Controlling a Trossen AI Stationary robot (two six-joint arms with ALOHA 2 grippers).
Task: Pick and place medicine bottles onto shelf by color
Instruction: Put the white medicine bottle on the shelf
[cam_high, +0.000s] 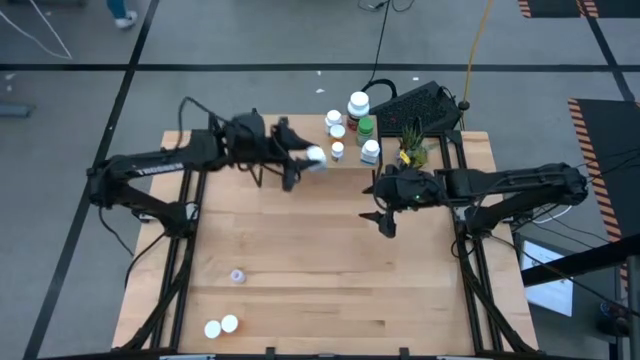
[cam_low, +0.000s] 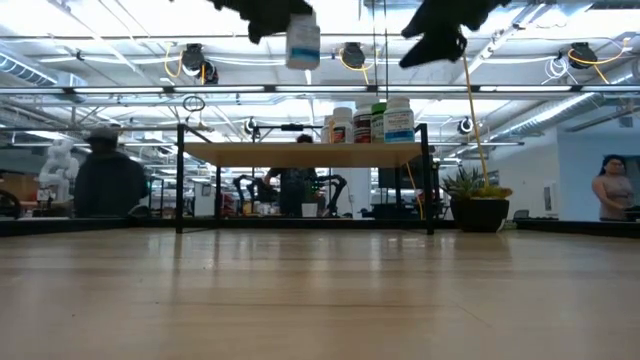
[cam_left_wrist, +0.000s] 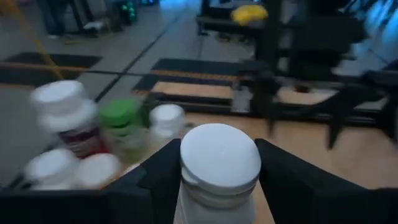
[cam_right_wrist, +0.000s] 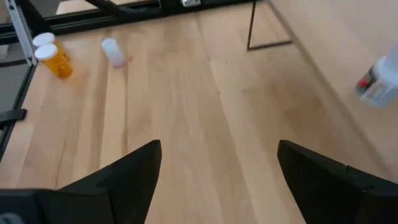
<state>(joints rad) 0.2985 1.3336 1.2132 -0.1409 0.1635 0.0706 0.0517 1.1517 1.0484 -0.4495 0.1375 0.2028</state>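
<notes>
Pale wood tabletop (cam_high: 320, 270) carries three loose medicine bottles at its near edge: two white-capped ones (cam_high: 221, 326) lying side by side (the right wrist view shows their bodies are orange) and a small pale one (cam_high: 237, 276) a little farther in, its colour hard to make out. Toward the middle, the right gripper (cam_high: 385, 222) hangs above bare wood with its fingers (cam_right_wrist: 134, 171) spread wide and nothing between them. Farther back, the left gripper (cam_high: 300, 165) is raised above the shelf (cam_low: 310, 153), its fingers clamped on a white-capped bottle (cam_left_wrist: 219, 163) whose body is mostly covered by the fingers and cut off at the frame edge. On the shelf stands a cluster of bottles (cam_high: 352, 125), white-capped apart from one green-capped bottle (cam_left_wrist: 124, 124); their labels are blurred. A potted plant (cam_high: 412, 148) sits just beside the cluster, and a dark chair stands beyond it, off the table.
</notes>
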